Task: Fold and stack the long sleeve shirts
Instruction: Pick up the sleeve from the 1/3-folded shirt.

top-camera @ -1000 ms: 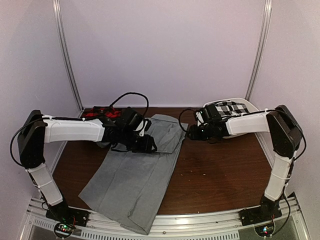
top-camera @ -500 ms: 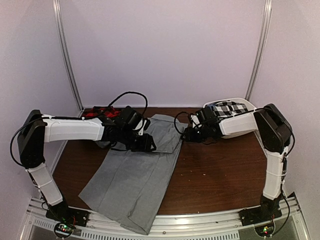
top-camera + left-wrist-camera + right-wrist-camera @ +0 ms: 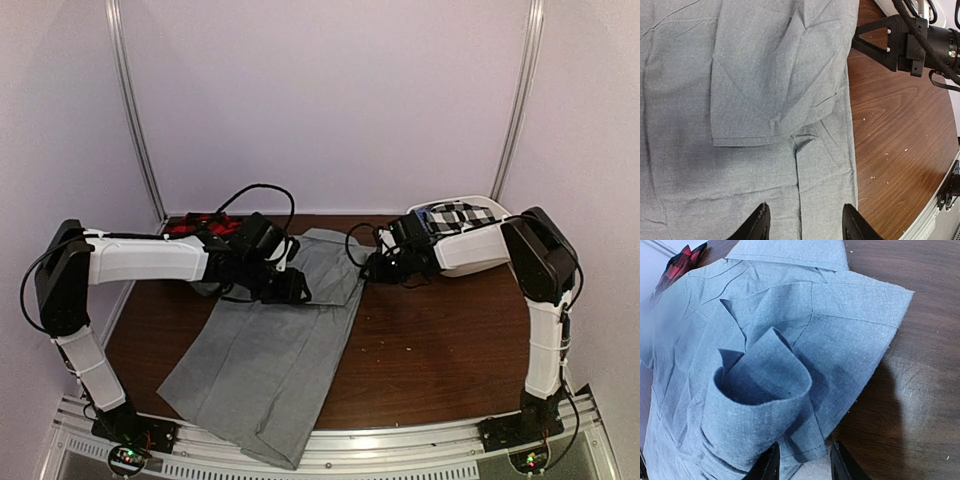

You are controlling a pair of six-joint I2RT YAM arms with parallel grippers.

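Far left, rear corner – red-and-black plaid shirt [image 3: 195, 226], bunched behind the left arm. Left gripper [image 3: 805, 226] over the light grey shirt [image 3: 265, 365], fingers about half spread, nothing between them. The grey shirt lies flat on the brown table [image 3: 440, 350], running from the near edge up to its collar at the rear, one sleeve folded in across the body. Right gripper [image 3: 802, 465] at the shirt's upper right edge – fingers apart, either side of a curled fold of sleeve; contact with the cloth cannot be told. Right rear: white bin [image 3: 500, 212] holding checked cloth.
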